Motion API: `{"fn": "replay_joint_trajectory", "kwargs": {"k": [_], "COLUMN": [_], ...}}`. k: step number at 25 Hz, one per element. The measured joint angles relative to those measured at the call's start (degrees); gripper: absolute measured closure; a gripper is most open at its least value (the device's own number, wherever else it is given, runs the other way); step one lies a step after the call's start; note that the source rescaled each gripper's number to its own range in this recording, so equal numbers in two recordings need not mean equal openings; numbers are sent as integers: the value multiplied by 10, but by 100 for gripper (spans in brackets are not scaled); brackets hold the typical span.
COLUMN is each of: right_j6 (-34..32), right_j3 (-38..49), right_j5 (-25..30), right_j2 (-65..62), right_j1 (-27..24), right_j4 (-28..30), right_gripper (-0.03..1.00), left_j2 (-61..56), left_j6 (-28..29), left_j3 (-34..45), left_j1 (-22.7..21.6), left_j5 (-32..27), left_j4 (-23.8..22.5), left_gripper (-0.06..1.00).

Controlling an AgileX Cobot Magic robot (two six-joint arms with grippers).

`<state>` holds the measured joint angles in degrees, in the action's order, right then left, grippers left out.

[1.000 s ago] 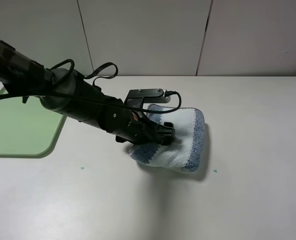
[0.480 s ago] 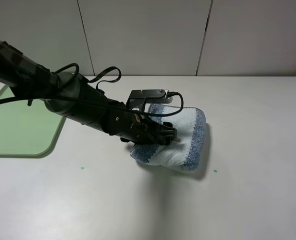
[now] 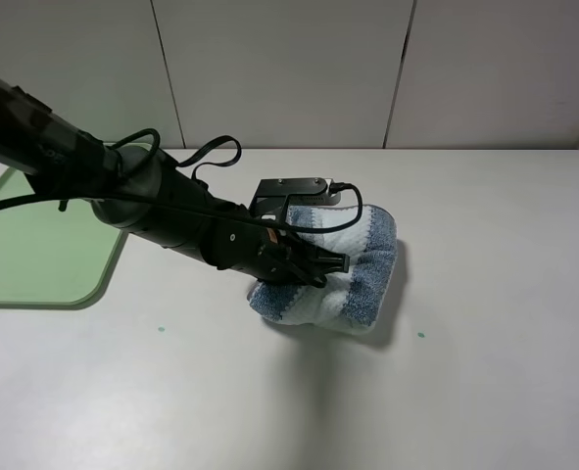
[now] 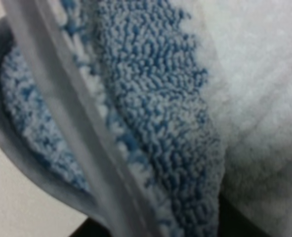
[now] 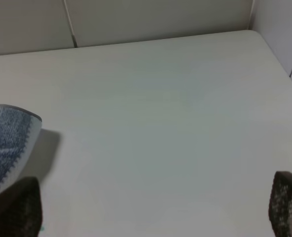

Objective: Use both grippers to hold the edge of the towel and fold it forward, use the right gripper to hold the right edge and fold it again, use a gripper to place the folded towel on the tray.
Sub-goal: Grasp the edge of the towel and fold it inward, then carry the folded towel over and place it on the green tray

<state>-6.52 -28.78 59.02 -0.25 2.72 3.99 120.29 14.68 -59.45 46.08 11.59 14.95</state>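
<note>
clearly the left gripper (image 3: 330, 262) is clamped on the near left edge of the folded towel (image 3: 353, 276), mid-table, well right of the tray (image 3: 44, 286). gripping only the top layers could let the bundle unfold when lifted. right gripper (image 5: 150, 212) gapes, off the towel.

Tray (image 3: 34, 255) cut off at edge; towel (image 4: 160, 123) close-up blurred.

Looks like a lab/test bench: bare white table (image 3: 485, 294), plain grey panel walls (image 3: 289, 69), robot arm (image 3: 122, 191).
</note>
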Motion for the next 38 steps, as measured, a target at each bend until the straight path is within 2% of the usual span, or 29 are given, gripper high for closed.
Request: {"fn": "replay_joint_trajectory", "kwargs": {"k": [9, 16, 30, 38], "right_j6": [0, 0, 0, 0], "right_j3": [0, 0, 0, 0], "right_j5": [0, 0, 0, 0], "right_j2": [0, 0, 0, 0], "right_j1": [0, 0, 0, 0], "right_j4": [0, 0, 0, 0], "right_gripper": [-3, -3, -3, -3], "left_j2": [0, -20, -121, -173], "left_j6": [-18, -34, -72, -77], "left_j3": [0, 9, 112, 161], "left_j1": [0, -7, -99, -165], "left_j5": [-2, -25, -47, -52], "left_j4": [1, 1, 0, -35], "left_gripper": [72, 72, 72, 72]}}
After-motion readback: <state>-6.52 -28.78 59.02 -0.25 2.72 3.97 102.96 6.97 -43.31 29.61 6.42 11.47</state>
